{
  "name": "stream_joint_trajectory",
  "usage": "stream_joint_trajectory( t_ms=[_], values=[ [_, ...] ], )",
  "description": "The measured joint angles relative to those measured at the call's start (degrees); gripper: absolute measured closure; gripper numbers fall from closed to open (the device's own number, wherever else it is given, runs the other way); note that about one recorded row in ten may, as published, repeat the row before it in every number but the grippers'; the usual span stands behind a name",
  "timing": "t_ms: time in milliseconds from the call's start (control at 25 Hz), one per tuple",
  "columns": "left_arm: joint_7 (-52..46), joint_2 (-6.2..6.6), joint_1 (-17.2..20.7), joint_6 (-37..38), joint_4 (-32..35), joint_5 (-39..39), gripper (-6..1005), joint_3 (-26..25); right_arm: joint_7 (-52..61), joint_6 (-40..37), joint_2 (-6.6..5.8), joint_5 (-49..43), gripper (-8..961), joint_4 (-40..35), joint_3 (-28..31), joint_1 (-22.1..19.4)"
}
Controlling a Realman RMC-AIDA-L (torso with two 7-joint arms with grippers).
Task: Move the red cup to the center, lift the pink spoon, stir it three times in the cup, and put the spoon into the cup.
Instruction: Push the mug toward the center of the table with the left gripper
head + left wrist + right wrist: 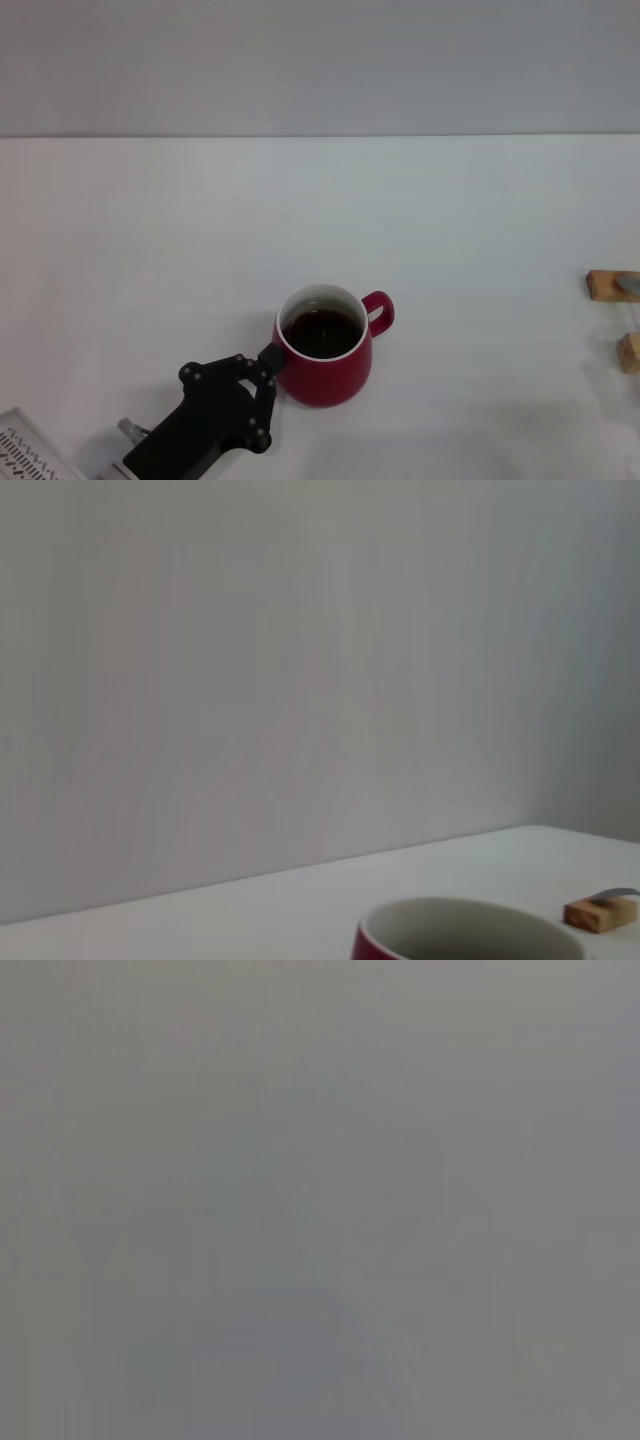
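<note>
The red cup (pixel 325 385) stands upright on the white table (pixel 420 210), low in the head view and a little left of the middle, with dark liquid inside and its handle pointing right. My left gripper (pixel 271 358) reaches in from the lower left and touches the cup's left side just below the rim. The left wrist view shows the cup's rim (pixel 460 928) and a tan block at the right. Of the pink spoon, just a grey sliver (pixel 629 283) (pixel 615 894) shows, lying on a tan block at the table's right edge. My right gripper is out of view.
Two tan wooden blocks (pixel 607 286) (pixel 629 352) sit at the right edge of the table, one of them also seen in the left wrist view (pixel 598 913). A white printed object (pixel 25 445) lies at the lower left corner. A grey wall runs behind the table.
</note>
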Motion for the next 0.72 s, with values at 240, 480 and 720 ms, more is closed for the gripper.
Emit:
stream_joint_trajectory(
  t_ms=[240,480,720],
  values=[
    [0.43,0.13,0.97,-0.1,0.6,-0.47,1001,-1.75,0.0,-0.08,0.0,-0.05,239,0.0,0.0,-0.4],
    [0.07,0.16,0.77,-0.14,0.62,-0.38,1001,-1.6,0.0,-0.11,0.0,-0.09,238,0.01,0.0,-0.42],
    [0.07,0.01,0.12,-0.71,0.3,-0.07,1001,-1.0,0.0,-0.11,0.0,-0.09,239,0.01,0.0,-0.38]
  ],
)
